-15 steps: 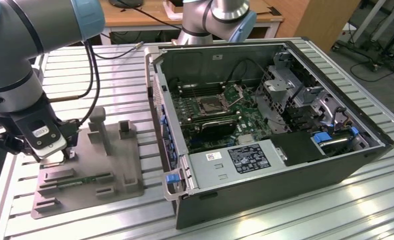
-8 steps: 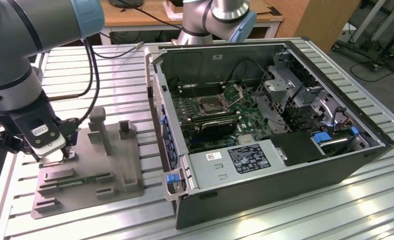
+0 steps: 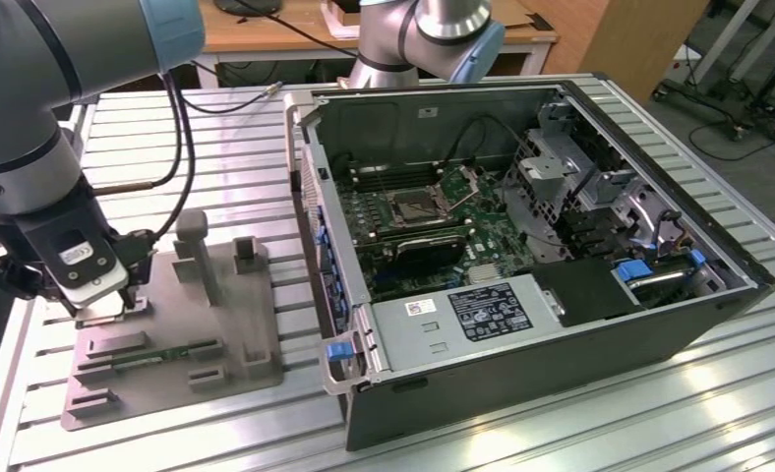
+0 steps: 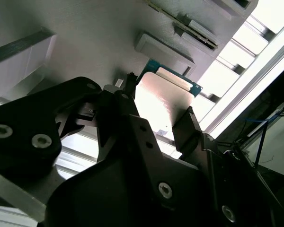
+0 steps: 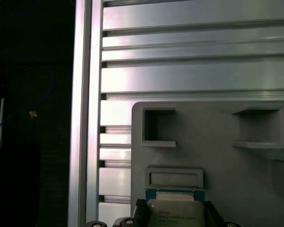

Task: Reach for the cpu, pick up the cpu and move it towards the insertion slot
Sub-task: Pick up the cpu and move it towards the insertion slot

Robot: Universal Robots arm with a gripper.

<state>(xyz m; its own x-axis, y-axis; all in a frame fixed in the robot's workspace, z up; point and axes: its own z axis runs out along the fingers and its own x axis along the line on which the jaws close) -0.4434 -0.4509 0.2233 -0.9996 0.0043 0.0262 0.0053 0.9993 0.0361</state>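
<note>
The cpu [image 5: 174,213] sits between the fingers of the tool [image 5: 175,210]. Its silvery top faces the camera in the first wrist view, with a thin green edge along the far side. In the second wrist view the tool [image 4: 159,98] presses a dark finger [image 4: 187,124] against each of two opposite edges of the cpu [image 4: 164,101], so it grips the chip narrowly. Whether the chip is clear of the surface under it cannot be told.

Directly beneath the tool [image 3: 103,310] lies a grey holder [image 3: 164,329] with recessed pockets. A green memory strip [image 3: 164,354] rests in it, near the tool. The holder stands on a ribbed aluminium tabletop [image 3: 624,433].

The insertion slot [image 3: 414,206] is well apart from the tool, inside the open computer case [image 3: 519,369] towards the exterior view's right. Its bracket is hinged up.
</note>
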